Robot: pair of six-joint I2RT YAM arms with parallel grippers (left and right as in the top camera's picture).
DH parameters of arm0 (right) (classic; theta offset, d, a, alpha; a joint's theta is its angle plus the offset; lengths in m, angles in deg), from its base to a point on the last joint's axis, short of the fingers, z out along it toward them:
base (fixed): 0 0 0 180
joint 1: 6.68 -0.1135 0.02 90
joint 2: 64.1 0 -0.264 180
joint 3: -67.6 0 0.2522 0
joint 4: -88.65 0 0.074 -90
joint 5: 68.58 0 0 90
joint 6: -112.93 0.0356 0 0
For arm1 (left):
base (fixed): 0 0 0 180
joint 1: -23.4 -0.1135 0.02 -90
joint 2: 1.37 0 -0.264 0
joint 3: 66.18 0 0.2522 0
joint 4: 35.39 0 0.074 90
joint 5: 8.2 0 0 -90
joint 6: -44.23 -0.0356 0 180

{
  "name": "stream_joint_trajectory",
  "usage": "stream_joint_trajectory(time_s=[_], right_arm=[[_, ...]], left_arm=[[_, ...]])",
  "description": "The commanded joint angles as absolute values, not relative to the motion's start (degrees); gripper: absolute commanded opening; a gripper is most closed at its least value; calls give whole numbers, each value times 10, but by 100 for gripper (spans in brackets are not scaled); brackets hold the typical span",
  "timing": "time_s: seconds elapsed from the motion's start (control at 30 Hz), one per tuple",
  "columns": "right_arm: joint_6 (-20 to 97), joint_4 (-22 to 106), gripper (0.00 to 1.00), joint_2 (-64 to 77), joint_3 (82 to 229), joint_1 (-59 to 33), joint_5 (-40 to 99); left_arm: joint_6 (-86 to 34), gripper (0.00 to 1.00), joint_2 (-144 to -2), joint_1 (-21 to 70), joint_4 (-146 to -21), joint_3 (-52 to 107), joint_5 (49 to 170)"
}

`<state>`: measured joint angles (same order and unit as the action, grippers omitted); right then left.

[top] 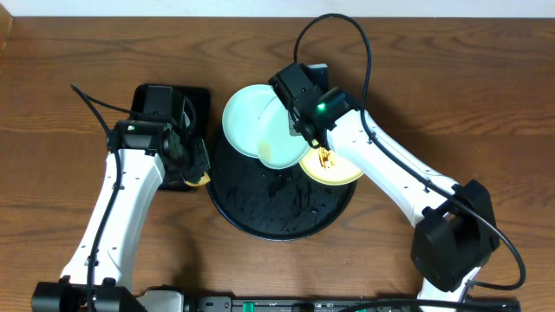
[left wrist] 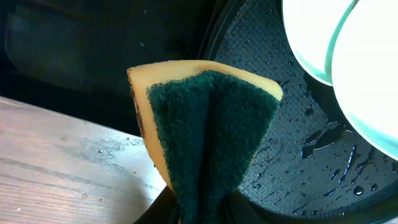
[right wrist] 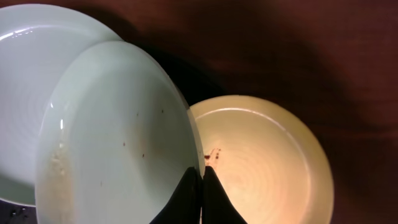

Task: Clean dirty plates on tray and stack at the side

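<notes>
Right fingers (right wrist: 212, 196) clamp the rim of a tilted mint-green plate (right wrist: 118, 143), flecked with brown, above the round black tray (top: 260, 217). Just beside it lies the yellow plate (right wrist: 261, 162), smeared brown, and behind it a second mint plate (right wrist: 31, 74). My left fingers (top: 195, 163) pinch a folded sponge (left wrist: 205, 137) beside the wet tray's left rim, above the desk (top: 69, 52).

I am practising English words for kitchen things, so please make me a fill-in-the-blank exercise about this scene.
1. The left claw is shut on a ____.
2. The right claw grips a mint plate by its ____.
3. The yellow plate lies partly on the round black ____.
Missing words: sponge; rim; tray.
</notes>
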<state>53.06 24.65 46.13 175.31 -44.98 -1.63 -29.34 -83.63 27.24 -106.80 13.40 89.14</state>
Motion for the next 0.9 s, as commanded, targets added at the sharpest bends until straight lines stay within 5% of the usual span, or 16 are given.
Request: stream_joint_trajectory(time_s=[0.0, 0.5, 0.87], right_arm=[[496, 245, 2, 452, 1775, -459, -42], [504, 220, 2, 452, 1788, -478, -65], [551, 129, 1, 452, 1784, -477, 83]], left_arm=[[-301, 17, -836, 270, -1065, 145, 886], [-301, 17, -836, 270, -1056, 145, 887], [-301, 17, -836, 270, -1057, 145, 871]])
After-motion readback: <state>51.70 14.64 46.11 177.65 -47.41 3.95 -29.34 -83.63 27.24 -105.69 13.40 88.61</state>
